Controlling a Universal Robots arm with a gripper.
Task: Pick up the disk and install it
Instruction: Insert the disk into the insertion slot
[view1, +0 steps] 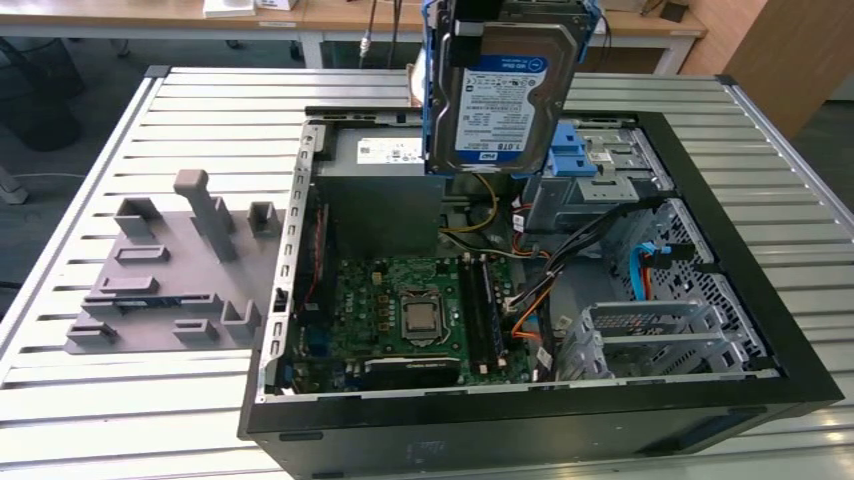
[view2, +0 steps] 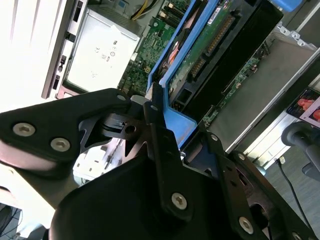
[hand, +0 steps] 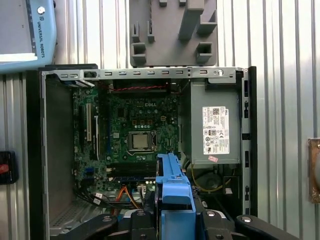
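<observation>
Gripper (view1: 514, 15) is clamped on the top end of the disk (view1: 507, 105) in the exterior view and holds it in the air over the open black case (view1: 747, 400). The disk's long axis runs vertical, and its white-and-blue label faces the camera. A blue bracket (view1: 434, 90) frames its edges. The case lies on its side on a slatted metal tabletop (view1: 200, 110), with a green motherboard (view1: 407, 310) and a grey power supply (view1: 380, 160) inside. A grey moulded fixture (view1: 167, 270) sits on the tabletop to the exterior view's left of the case. Wooden desks (view1: 334, 15) stand behind.

In the second wrist view the black gripper (view2: 167, 127) grips the bracket's blue end. The disk (view2: 215, 45) points away from it, showing its green circuit side and connector edge.

In the first wrist view the bracket (hand: 172, 190) juts from the gripper (hand: 172, 222) above the case interior, near the power supply (hand: 215, 125).
</observation>
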